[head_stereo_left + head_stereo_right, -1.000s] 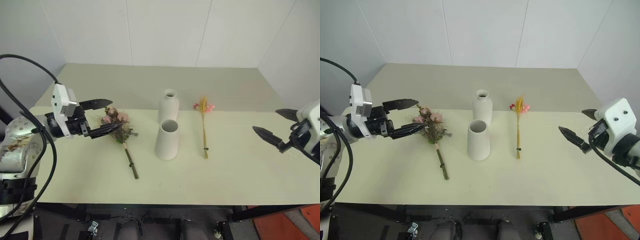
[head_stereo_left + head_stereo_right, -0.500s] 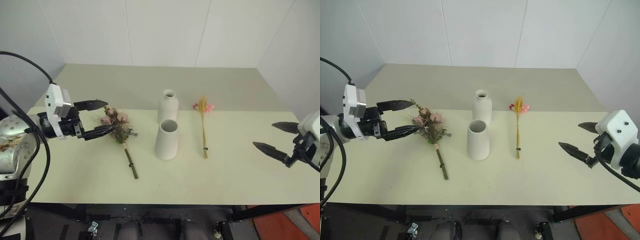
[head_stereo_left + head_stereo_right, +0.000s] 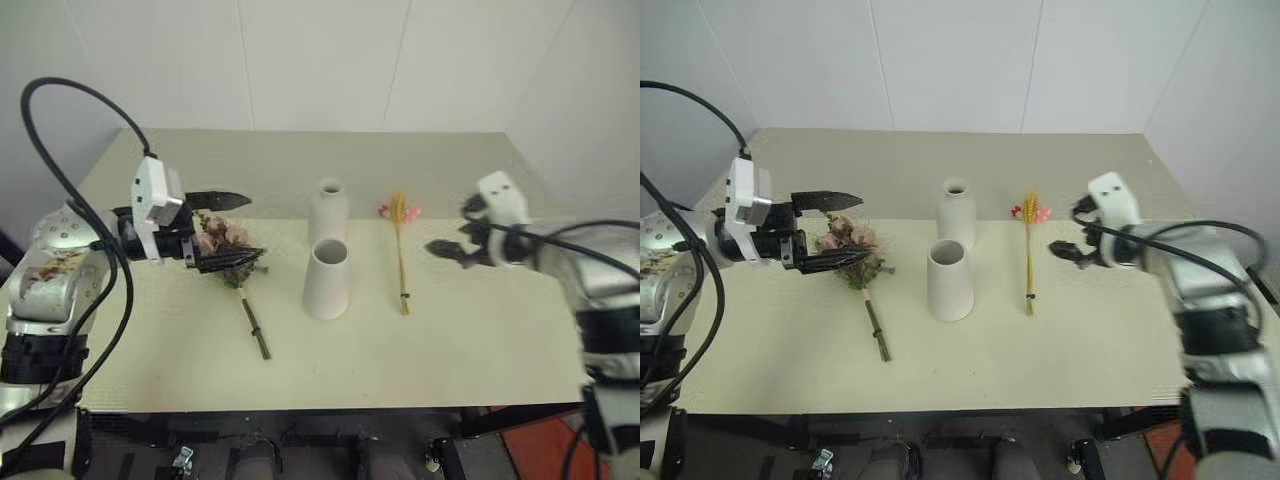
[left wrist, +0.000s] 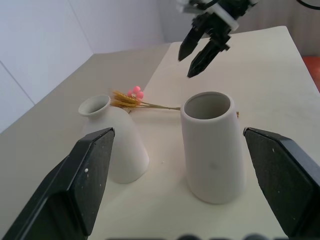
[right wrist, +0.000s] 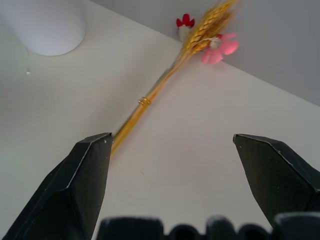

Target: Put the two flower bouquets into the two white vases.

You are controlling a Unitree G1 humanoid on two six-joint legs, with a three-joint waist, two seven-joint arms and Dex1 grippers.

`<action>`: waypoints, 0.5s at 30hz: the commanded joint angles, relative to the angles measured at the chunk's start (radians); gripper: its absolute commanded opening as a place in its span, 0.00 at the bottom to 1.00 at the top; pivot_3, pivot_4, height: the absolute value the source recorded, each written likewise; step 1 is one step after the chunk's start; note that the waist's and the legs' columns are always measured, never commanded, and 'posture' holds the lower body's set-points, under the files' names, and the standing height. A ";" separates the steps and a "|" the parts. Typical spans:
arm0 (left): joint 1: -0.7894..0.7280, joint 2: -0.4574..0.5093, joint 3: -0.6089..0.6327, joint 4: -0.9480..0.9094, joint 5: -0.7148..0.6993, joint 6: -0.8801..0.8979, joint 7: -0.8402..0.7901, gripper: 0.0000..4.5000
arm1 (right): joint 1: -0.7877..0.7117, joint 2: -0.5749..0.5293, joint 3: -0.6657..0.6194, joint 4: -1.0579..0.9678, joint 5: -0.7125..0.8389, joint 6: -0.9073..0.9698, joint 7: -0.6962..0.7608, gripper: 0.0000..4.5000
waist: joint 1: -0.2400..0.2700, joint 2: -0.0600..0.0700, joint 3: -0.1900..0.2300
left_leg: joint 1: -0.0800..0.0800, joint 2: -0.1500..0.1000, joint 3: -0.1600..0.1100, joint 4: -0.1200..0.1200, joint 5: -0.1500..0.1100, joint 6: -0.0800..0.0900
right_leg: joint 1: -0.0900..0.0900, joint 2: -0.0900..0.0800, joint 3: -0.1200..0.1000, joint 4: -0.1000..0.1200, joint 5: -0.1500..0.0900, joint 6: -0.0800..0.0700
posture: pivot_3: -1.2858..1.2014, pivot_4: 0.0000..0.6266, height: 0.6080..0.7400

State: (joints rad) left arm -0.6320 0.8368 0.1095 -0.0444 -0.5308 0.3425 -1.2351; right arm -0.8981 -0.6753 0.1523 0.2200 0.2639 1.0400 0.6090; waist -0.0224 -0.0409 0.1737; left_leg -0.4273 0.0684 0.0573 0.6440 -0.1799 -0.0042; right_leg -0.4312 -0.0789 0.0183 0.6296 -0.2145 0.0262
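On the pale table (image 3: 480,340), both bunches lie flat beside the vases (image 3: 327,280). We hold our left gripper (image 3: 228,228) open high above the table (nothing gripped), and our right gripper (image 3: 1068,235), fingers apart, beside the wheat stalk (image 3: 1029,255).

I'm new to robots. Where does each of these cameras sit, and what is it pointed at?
Left and right eye views: on the head, looking forward and down at the table, both arms, two vases and two bouquets.
Left wrist view: on the left wrist, looking between its two black fingers at the cone vase and bottle vase.
Right wrist view: on the right wrist, looking between its fingers at the wheat stalk.
Shared: the wheat stalk, and the right gripper in the left wrist view.
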 commanded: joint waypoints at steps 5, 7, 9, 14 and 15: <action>0.034 0.014 0.040 -0.023 -0.003 -0.013 0.010 1.00 | -0.144 0.128 0.063 0.285 -0.111 -0.065 -0.027 1.00 | 0.009 0.000 0.000 | -0.010 0.000 0.000 0.001 0.000 0.000 | -0.009 0.000 0.000 0.001 0.001 0.000 | 0.52 0.24 1.00; 0.057 0.016 0.052 -0.042 -0.012 -0.004 0.018 1.00 | -0.155 0.150 0.076 0.336 -0.127 -0.082 -0.010 1.00 | 0.009 0.000 0.000 | -0.011 0.000 0.000 0.001 0.000 0.000 | -0.009 0.000 0.000 0.000 0.001 0.000 | 0.52 0.24 1.00; 0.077 0.019 0.063 -0.058 -0.019 0.000 0.023 1.00 | -0.169 0.173 0.082 0.394 -0.144 -0.098 -0.005 0.92 | 0.009 0.000 0.000 | -0.011 0.000 0.000 0.001 0.000 0.000 | -0.009 0.000 -0.001 0.000 0.001 0.000 | 0.52 0.24 1.00; 0.099 0.027 0.079 -0.073 -0.022 0.008 0.032 1.00 | -0.203 0.220 0.083 0.525 -0.183 -0.140 0.010 0.57 | 0.004 0.000 0.000 | -0.009 0.001 0.000 0.002 0.000 0.000 | -0.009 0.001 0.000 0.002 0.002 -0.001 | 0.52 0.24 1.00; 0.101 0.027 0.081 -0.074 -0.022 0.009 0.034 1.00 | -0.211 0.228 0.080 0.549 -0.192 -0.149 0.007 0.49 | 0.003 0.001 0.000 | -0.009 0.001 0.000 0.002 0.000 0.000 | -0.008 0.001 0.000 0.002 0.002 -0.001 | 0.52 0.24 1.00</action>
State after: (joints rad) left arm -0.5323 0.8445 0.1562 -0.0853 -0.5387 0.3507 -1.2088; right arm -1.0877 -0.4537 0.2368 0.7363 0.0899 0.9187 0.6109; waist -0.0189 -0.0403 0.1735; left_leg -0.4355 0.0692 0.0570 0.6456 -0.1795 -0.0042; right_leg -0.4394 -0.0777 0.0180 0.6318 -0.2127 0.0249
